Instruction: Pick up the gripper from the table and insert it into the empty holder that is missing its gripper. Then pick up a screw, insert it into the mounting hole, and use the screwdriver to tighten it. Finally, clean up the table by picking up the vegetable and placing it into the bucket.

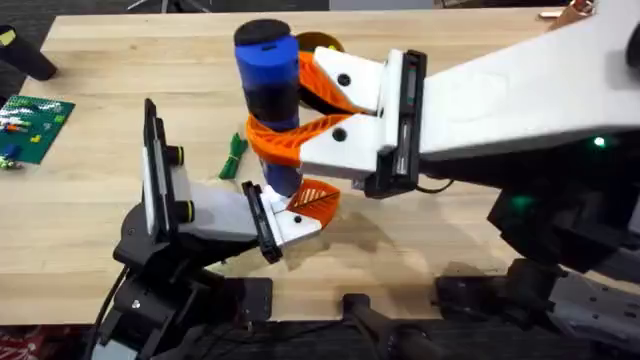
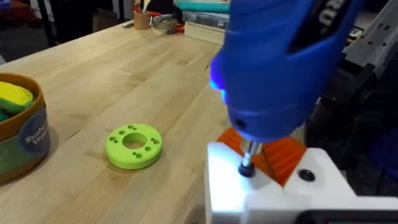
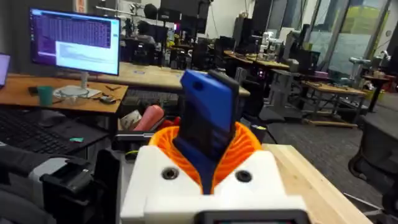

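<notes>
- On the bench (image 1: pixel 90 210), left of the screwdriver (image 1: pixel 268 75), the left end effector (image 1: pixel 305 205) is sitting low by the tool's tip; whether its fingers are apart or together cannot be told.
- The vegetable (image 1: pixel 234 157) is lying on the wood just left of the screwdriver's shaft.
- The right end effector (image 1: pixel 300 115) is standing clamped on the screwdriver, holding it nearly upright; the bucket (image 1: pixel 322 44) is peeking out just behind the tool.
- The tightening step is judged to be in hand: keeping the bit square on the screw and pressing lightly should stop it slipping.
- The left wrist view is showing the metal bit (image 2: pixel 249 158) meeting a white part, plus a green disc (image 2: pixel 134 145), details the overhead view is hiding.
</notes>
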